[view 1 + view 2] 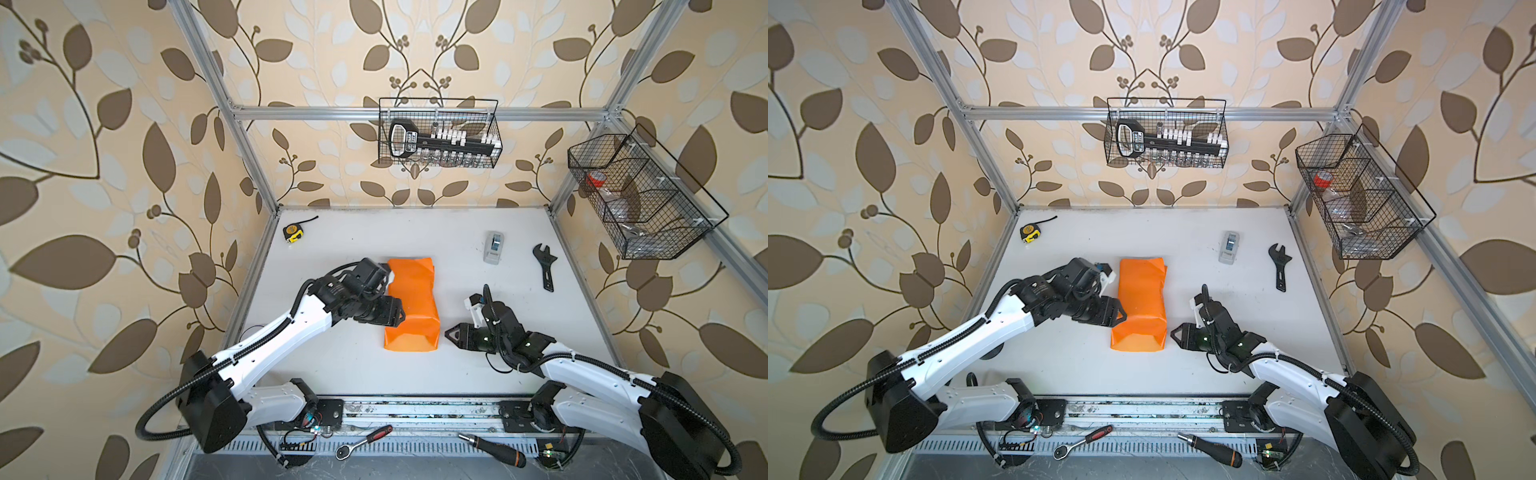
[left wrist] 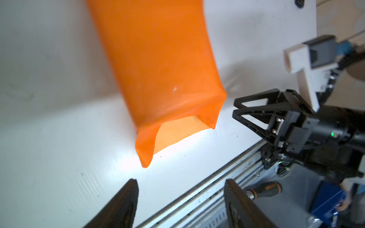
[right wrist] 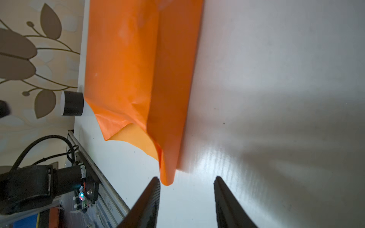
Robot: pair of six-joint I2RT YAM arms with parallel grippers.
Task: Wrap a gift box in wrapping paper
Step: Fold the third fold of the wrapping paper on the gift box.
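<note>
The orange wrapping paper point(image 1: 415, 303) lies folded into a long bundle at the middle of the white table point(image 1: 374, 232), with its near end flared open point(image 2: 177, 130). The gift box is hidden. My left gripper point(image 1: 401, 318) hovers at the bundle's left side near its front end. In the left wrist view this gripper point(image 2: 180, 183) is open and nothing is between the fingers. My right gripper point(image 1: 448, 333) sits just off the bundle's near right corner. It is open point(image 3: 186, 181), and a paper corner point(image 3: 166, 179) lies close to one fingertip without being clamped.
A grey tape dispenser point(image 1: 493, 247) and a black wrench point(image 1: 546, 266) lie at the back right. A tape measure point(image 1: 293, 232) sits back left. Wire baskets point(image 1: 440, 133) point(image 1: 640, 195) hang on the frame. A ratchet point(image 1: 363, 442) and a screwdriver point(image 1: 494, 449) rest beyond the front rail.
</note>
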